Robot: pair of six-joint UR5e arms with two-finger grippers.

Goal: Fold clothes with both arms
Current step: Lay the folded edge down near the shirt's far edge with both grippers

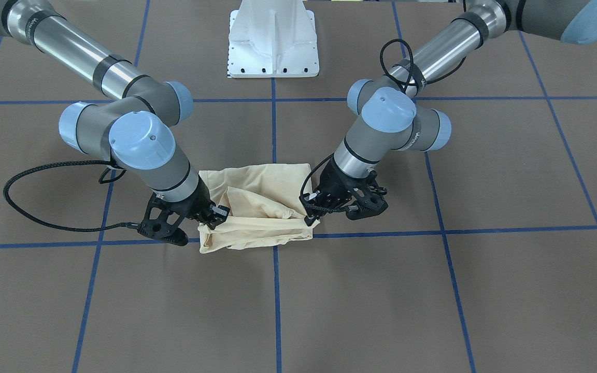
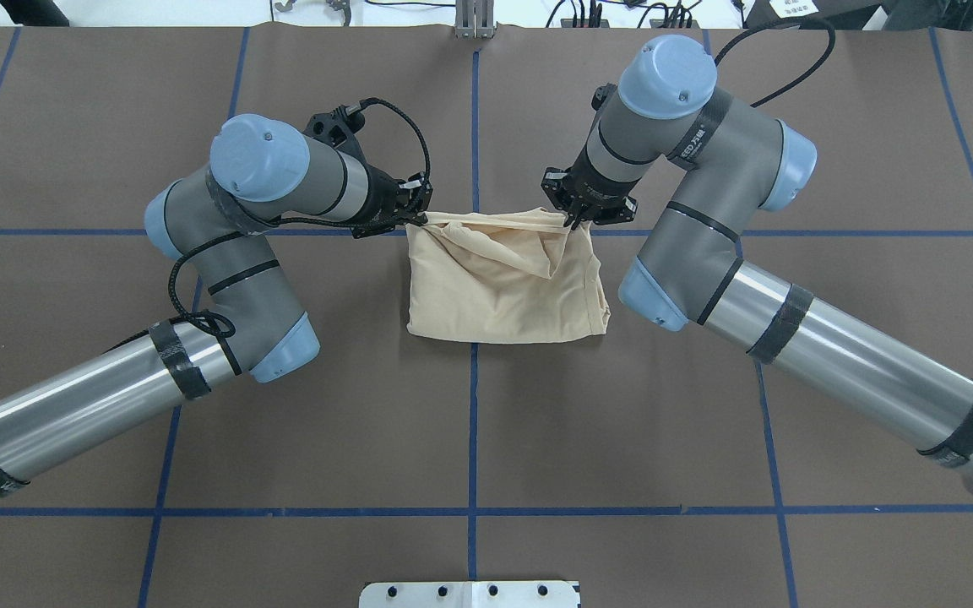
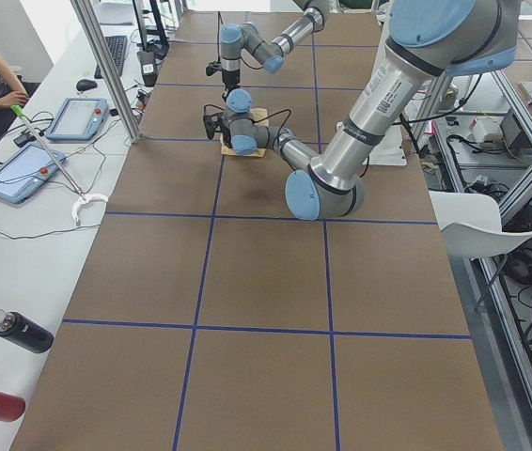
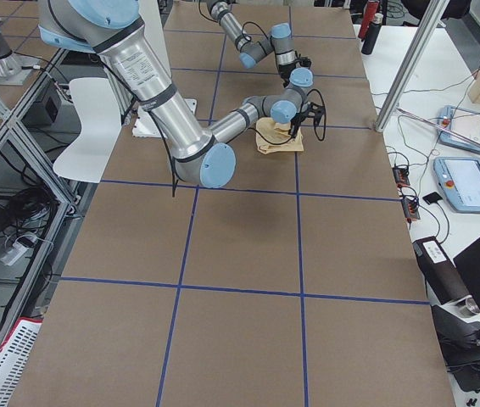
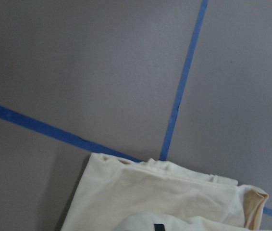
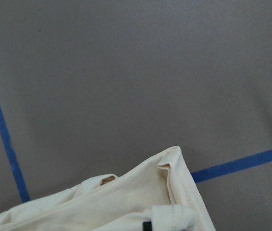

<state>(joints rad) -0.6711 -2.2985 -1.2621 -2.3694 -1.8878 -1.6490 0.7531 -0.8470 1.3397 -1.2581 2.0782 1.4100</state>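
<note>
On the brown table [image 2: 664,405], at the mid cross of the blue tape lines [image 2: 474,422], sits the cream T-shirt [image 2: 503,287], folded small. Left gripper [image 2: 415,219] pinches its far left corner & right gripper [image 2: 575,223] pinches its far right corner. Far edge is held up a bit btw them.

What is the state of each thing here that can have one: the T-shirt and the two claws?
T-shirt: folded into a small bundle, lying on the table, far edge stretched between the claws.
left claw: shut on the T-shirt's far corner on the robot's left.
right claw: shut on the T-shirt's far corner on the robot's right.
</note>
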